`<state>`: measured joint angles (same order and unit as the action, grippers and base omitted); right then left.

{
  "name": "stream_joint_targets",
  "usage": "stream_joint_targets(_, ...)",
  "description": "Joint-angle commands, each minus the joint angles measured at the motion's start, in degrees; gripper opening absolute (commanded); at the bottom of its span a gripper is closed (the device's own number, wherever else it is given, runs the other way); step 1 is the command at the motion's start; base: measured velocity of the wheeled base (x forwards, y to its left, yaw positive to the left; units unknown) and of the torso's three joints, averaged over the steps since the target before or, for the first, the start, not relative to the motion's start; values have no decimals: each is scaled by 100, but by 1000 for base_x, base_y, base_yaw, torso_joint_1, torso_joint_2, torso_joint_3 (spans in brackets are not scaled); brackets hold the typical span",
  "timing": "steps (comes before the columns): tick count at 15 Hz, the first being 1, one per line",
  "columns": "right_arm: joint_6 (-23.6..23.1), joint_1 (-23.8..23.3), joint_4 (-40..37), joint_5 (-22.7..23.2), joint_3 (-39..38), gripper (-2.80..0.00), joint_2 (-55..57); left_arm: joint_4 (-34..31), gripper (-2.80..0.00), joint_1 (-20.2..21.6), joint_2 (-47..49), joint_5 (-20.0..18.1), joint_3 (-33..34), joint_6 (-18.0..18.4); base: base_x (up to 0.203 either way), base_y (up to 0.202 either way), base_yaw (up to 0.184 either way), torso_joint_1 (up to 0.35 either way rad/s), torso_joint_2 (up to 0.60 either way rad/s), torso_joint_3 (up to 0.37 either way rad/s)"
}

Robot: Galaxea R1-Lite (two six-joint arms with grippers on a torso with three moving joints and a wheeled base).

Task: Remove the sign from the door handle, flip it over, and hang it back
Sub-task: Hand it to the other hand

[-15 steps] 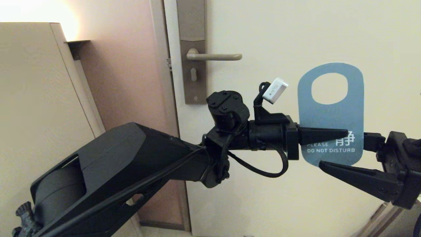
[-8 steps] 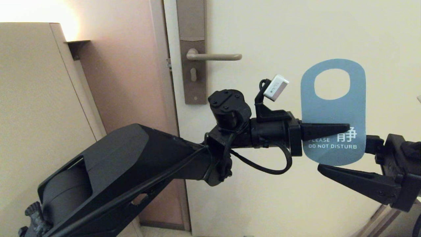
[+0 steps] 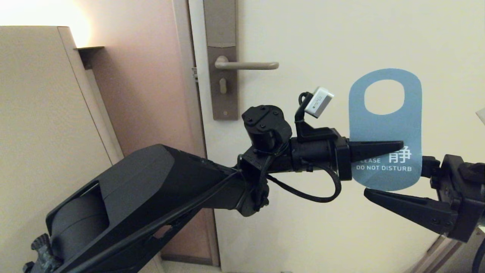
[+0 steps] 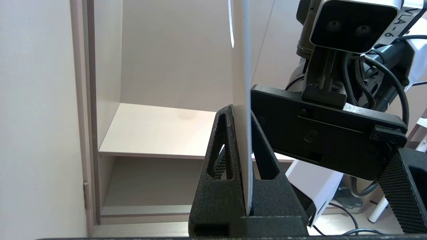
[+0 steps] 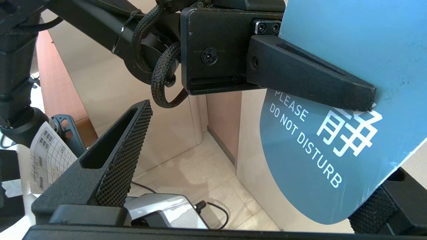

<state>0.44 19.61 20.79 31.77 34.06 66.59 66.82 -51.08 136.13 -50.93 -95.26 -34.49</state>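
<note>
The sign (image 3: 385, 129) is a blue card with a white character and "PLEASE DO NOT DISTURB". It is off the door handle (image 3: 248, 65), upright in the air to its right and lower, with the oval hole on top. My left gripper (image 3: 401, 146) is shut on the sign's lower half; the left wrist view shows the card edge-on (image 4: 241, 66) clamped between the fingers. My right gripper (image 3: 382, 180) is open around the sign's bottom end, one finger in front and below, the other behind the card. The sign (image 5: 350, 40) fills the right part of the right wrist view.
The cream door (image 3: 341, 38) is behind the sign, with the tall lock plate (image 3: 221, 94) at its left edge. A beige cabinet (image 3: 38, 113) stands at the left. The tiled floor (image 5: 200, 173) with a cable and a silver base lies below.
The left gripper has barely moved the sign. The right gripper stays open around the sign's bottom and has barely moved.
</note>
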Motion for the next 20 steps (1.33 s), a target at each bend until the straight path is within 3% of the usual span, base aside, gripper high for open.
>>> stream_joint_targets(1, 9, -2, 16, 12, -13, 0, 18, 40, -280, -15, 9, -16, 25, -16, 0, 0, 0, 0, 0, 0)
stream_joint_targets(8, 18, -19, 19, 5, -93, 0, 67, 42, -280, 10, -25, -13, 201, 153, 0, 0, 0, 0, 0, 0)
stream_joint_targets(9, 18, -19, 17, 5, -93, -280, 74, 42, -280, 19, -34, -13, 201, 153, 0, 0, 0, 0, 0, 0)
stream_joint_targets(14, -18, -19, 21, -4, -101, -280, 83, 42, -280, 28, -60, -8, 249, 153, 0, 0, 0, 0, 0, 0)
stream_joint_targets(20, -18, -19, 21, -4, -139, -280, 83, 50, -280, 28, -324, -13, 772, 153, 0, 0, 0, 0, 0, 0)
